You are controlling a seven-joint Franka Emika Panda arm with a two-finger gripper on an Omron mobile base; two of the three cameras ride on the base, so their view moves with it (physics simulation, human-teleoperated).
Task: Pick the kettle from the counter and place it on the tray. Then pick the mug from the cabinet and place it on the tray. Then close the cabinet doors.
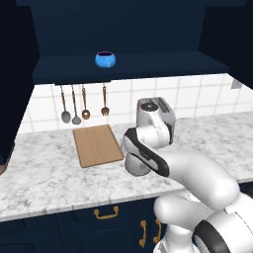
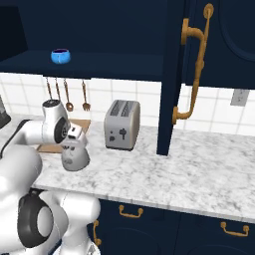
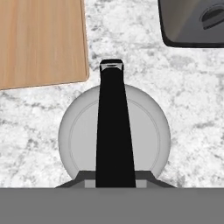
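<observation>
The grey dome-shaped kettle stands on the marble counter, just right of the wooden tray. My gripper is down on top of the kettle. In the hand view the kettle's black arched handle runs straight up from between my fingers across the grey lid, and the gripper is shut on it. A corner of the tray lies at the upper left of that view. The blue mug sits on the shelf of the open navy cabinet.
A silver toaster stands on the counter just behind and right of the kettle. Several utensils hang on the tiled wall behind the tray. An open cabinet door with a brass handle juts out on the right.
</observation>
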